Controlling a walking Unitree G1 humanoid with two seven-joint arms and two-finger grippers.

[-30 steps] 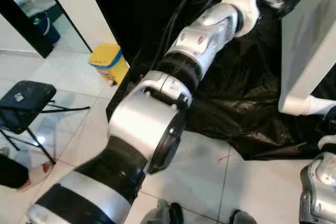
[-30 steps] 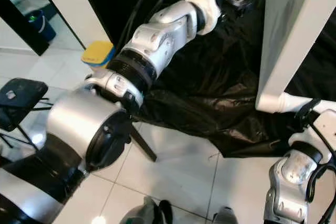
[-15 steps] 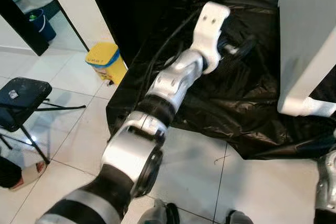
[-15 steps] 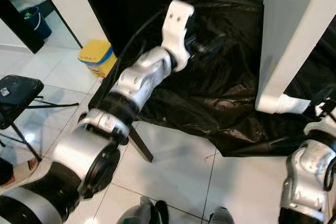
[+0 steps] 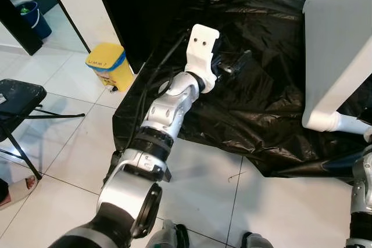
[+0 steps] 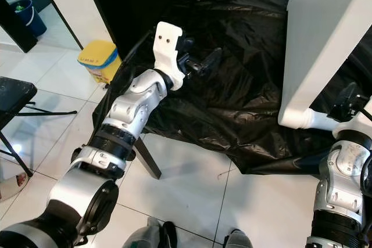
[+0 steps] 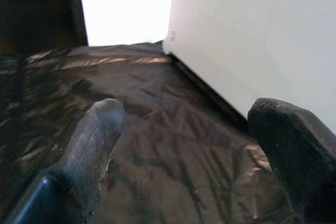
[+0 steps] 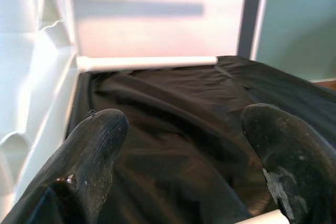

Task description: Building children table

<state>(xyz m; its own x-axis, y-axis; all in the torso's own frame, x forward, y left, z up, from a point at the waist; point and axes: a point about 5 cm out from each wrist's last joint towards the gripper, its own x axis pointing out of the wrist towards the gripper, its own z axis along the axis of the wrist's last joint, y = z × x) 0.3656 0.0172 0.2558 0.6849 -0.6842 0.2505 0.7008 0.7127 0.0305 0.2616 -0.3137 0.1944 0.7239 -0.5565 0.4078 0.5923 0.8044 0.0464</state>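
My left arm has moved back and down over the last second: it was reaching further forward and higher, now it's drawn back with the left end effector [image 5: 235, 62] low over the black plastic sheet [image 5: 256, 103]. Its fingers [image 7: 94, 145] are spread wide, holding nothing. The white table panel [image 5: 337, 45] stands on edge on the sheet, to my right of that end effector, with a white table leg [image 5: 343, 122] fixed to its lower corner. My right end effector [image 8: 184, 145] is also wide open and empty, near the leg. Reads as the left arm moving away from the panel; no part grasped yet, assembly looks early. Yellow bin [image 5: 109, 65] off left.
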